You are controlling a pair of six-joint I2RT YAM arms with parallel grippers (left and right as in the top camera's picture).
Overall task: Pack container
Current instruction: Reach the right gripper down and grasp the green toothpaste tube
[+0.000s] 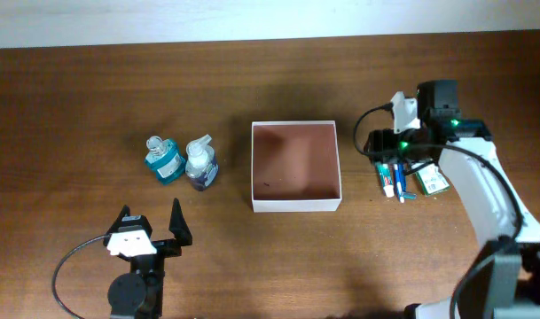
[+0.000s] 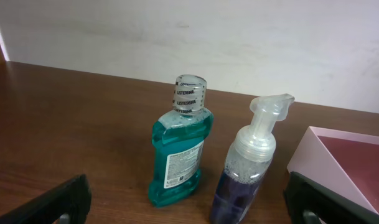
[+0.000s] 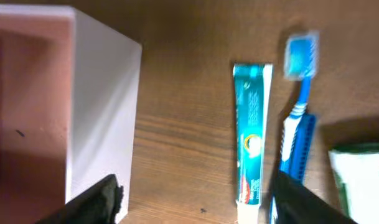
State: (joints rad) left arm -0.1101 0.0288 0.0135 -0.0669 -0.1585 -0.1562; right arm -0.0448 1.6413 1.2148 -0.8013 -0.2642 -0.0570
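At the far left, the left end effector [image 1: 151, 217] is held well above the tabletop [image 1: 66, 106] with its fingers spread and nothing between them. It faces two upright bottles, so I judge it is lined up to reach for one of them. The teal mouthwash bottle [image 2: 178, 148] stands on the left and the clear foam pump bottle [image 2: 251, 160] just beside it on the right. They are close enough that the fingers would have little room to slip between them.

Right of the bottles, the container [image 1: 296, 205] lies open near the middle of the tabletop. Its reddish-brown floor is bare apart from a small dark speck, so packing looks barely begun.

Just right of the container wall, the right end effector [image 3: 195, 200] hovers with its fingers wide apart, holding nothing. The toothpaste tube [image 3: 251, 137] lies flat in the gap it frames. The blue toothbrush [image 3: 298, 112] is just beside the tube, so a closing finger could catch it too. Further right lies a green and white packet [image 3: 363, 174], only partly in view. The small items lie lengthwise and close to the container, which should make for a short carry
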